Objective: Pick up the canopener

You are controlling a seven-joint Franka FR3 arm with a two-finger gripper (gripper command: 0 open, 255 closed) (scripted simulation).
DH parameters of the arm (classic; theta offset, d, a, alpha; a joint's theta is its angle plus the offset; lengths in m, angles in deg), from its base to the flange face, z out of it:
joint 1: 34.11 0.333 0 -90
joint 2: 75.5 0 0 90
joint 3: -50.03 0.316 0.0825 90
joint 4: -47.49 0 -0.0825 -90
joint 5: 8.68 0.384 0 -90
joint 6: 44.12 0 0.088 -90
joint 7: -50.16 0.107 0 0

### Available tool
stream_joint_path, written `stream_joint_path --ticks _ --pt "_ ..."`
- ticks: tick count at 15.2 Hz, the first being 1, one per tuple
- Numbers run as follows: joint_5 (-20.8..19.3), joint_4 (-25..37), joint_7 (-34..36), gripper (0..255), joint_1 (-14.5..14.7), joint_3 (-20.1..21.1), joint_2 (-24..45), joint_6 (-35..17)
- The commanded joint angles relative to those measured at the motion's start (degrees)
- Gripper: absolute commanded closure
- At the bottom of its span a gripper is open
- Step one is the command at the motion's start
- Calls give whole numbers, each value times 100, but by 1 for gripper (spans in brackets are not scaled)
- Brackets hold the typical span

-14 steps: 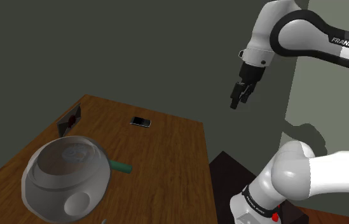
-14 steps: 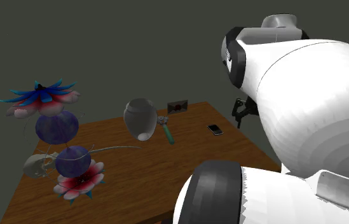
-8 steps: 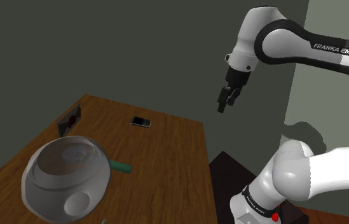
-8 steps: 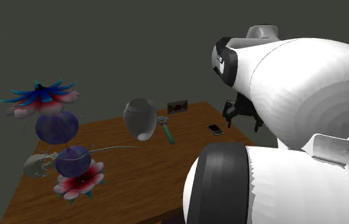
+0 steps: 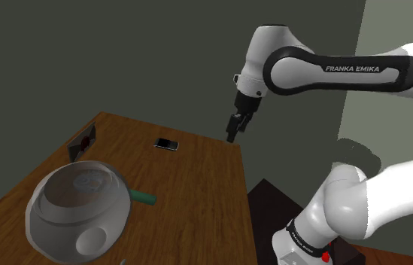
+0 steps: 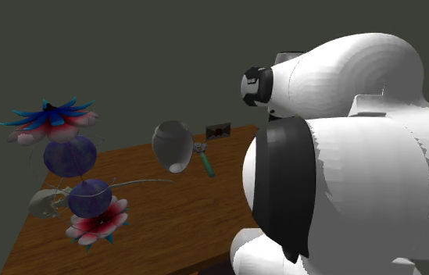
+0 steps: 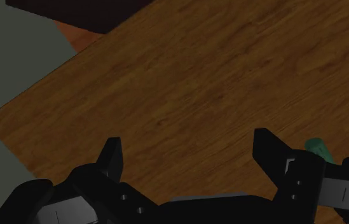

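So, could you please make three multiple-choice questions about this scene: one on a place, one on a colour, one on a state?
1. Where is the can opener?
A) on the table by the bowl
B) on a shelf
C) on a chair

2. What colour is its handle?
A) red
B) green
C) yellow

3. How is the gripper?
A) shut on the can opener
B) shut on nothing
C) open

Answers: 1 A, it lies on the wood next to the bowl; 2 B, the handle shows green; 3 C, the fingers stand apart with nothing between them.
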Motion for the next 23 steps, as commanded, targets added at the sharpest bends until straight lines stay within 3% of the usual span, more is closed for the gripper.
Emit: stream_joint_path --ticks 1,12,23 --pt "62 68 2 0 115 118 295 -304" --pt "57 769 27 0 586 734 2186 -1827" --pt "-588 2082 301 0 1070 1214 4163 -2754"
